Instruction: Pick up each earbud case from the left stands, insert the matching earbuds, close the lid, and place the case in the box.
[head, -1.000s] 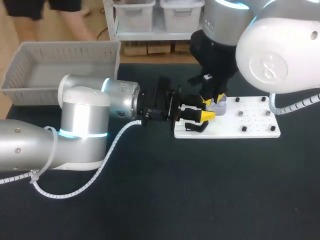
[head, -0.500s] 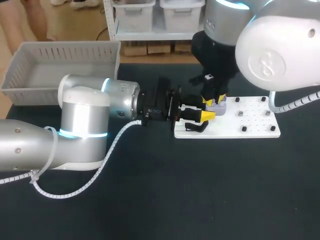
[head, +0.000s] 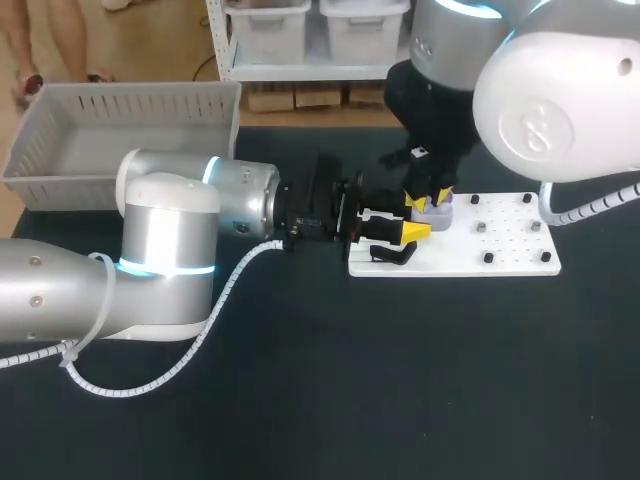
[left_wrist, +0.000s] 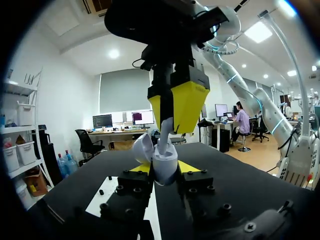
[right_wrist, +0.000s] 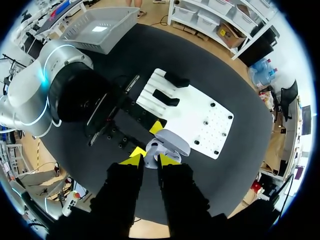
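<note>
A pale lavender earbud case (left_wrist: 164, 164) with its lid (left_wrist: 142, 147) swung open sits upright between the yellow tips of my left gripper (left_wrist: 160, 169), which is shut on it. My right gripper (right_wrist: 150, 160) comes straight down over the case, shut on a small white earbud (right_wrist: 151, 148) whose lower end is at the case's opening. In the head view both grippers meet over the left part of the white board (head: 510, 262): the left gripper (head: 408, 232) comes in level from the left and the right gripper (head: 426, 202) points down at the case (head: 440, 213).
Two black stands (right_wrist: 167, 97) (right_wrist: 175, 79) sit bare on the board's left end. Several small black pegs (head: 487, 257) dot its right half. A grey slatted box (head: 60, 175) stands at the table's far left corner. Dark table surrounds the board.
</note>
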